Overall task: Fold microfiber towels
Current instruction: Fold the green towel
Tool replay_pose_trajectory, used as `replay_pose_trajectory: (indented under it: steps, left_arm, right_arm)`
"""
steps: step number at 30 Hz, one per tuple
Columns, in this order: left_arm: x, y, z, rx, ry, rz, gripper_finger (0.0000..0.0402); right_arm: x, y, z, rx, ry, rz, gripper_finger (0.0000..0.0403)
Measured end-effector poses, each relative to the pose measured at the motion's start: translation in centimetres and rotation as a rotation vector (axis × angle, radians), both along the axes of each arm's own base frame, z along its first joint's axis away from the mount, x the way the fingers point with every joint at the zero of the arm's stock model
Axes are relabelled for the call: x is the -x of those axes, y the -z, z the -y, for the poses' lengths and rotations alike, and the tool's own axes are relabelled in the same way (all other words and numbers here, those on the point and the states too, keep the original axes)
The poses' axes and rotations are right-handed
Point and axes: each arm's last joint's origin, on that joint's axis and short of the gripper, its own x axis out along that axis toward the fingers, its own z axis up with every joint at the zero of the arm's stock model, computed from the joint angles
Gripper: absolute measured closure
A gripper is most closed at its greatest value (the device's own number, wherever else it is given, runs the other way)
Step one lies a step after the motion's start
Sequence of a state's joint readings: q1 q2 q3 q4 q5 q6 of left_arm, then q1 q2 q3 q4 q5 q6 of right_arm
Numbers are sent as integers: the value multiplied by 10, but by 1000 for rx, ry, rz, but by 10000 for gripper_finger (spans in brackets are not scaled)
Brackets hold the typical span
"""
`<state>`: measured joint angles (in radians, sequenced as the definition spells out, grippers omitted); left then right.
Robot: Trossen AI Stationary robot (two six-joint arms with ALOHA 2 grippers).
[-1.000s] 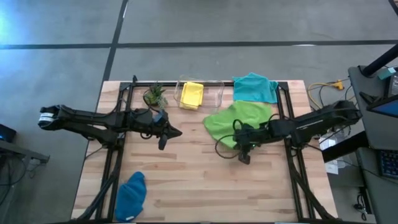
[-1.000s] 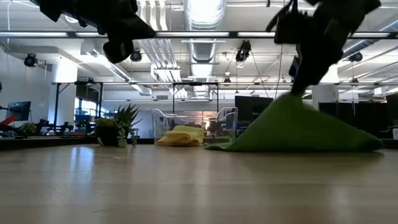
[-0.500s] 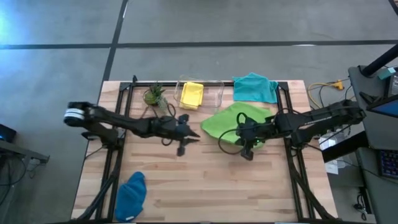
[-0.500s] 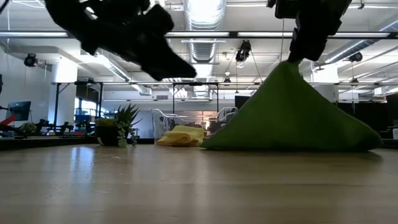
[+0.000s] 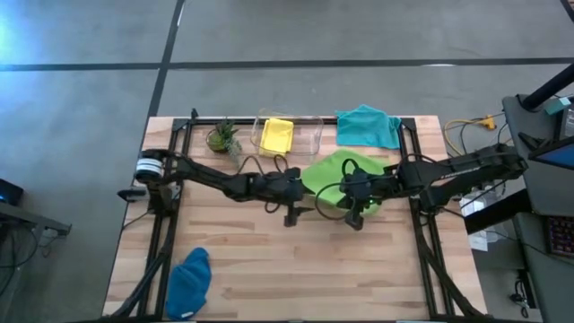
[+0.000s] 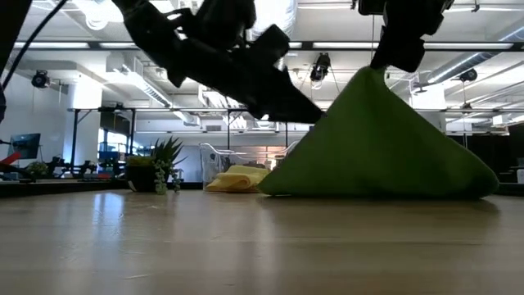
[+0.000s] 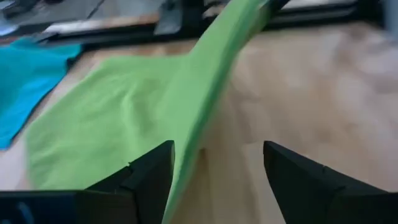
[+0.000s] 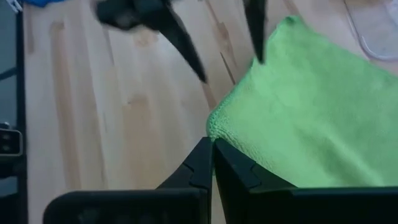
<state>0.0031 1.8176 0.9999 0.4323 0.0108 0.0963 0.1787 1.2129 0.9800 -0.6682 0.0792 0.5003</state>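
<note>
No readable text or labels

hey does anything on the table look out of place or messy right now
Nothing looks damaged or spilled. The dark blue towel lies crumpled at the table's front left corner, away from the rest. The lime green towel stands tented only because the right gripper pinches it up, with the open left gripper beside its edge.

Wooden slat table [image 5: 269, 269] carrying a lime green towel [image 5: 345, 175] beside the right gripper's fingers (one corner raised off the boards). Teal towel [image 5: 368, 126], clear bin [image 5: 314, 135], potted plant [image 5: 224, 137] lie beyond the fingers; blue towel [image 5: 190, 280] at the front left corner.
</note>
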Motion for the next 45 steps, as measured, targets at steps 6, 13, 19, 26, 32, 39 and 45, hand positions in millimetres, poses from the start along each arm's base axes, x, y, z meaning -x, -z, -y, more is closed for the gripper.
replay_pose_trajectory:
  steps: [6,13,19,26,32,39,45]
  left_arm:
    - [-1,15,-9,-79,-169,-164,172]
    - [13,29,-22,-98,-224,-293,172]
    - [25,45,-29,-91,-246,-364,172]
    - [35,57,-29,-92,-244,-411,214]
    - [38,59,-28,-75,-217,-439,333]
    - [54,34,-25,-54,-221,-487,397]
    - [81,-31,-25,-76,-256,-361,401]
  right_arm:
    - [-1,-10,-2,-22,3,22,394]
    - [1,-17,-9,-24,-26,22,394]
    - [2,-18,-14,-27,-44,22,394]
    - [2,-17,-16,-27,-52,20,394]
    - [3,-17,-16,-25,-53,15,394]
    - [17,-10,-11,84,-68,-116,394]
    - [30,-15,6,245,-64,-155,394]
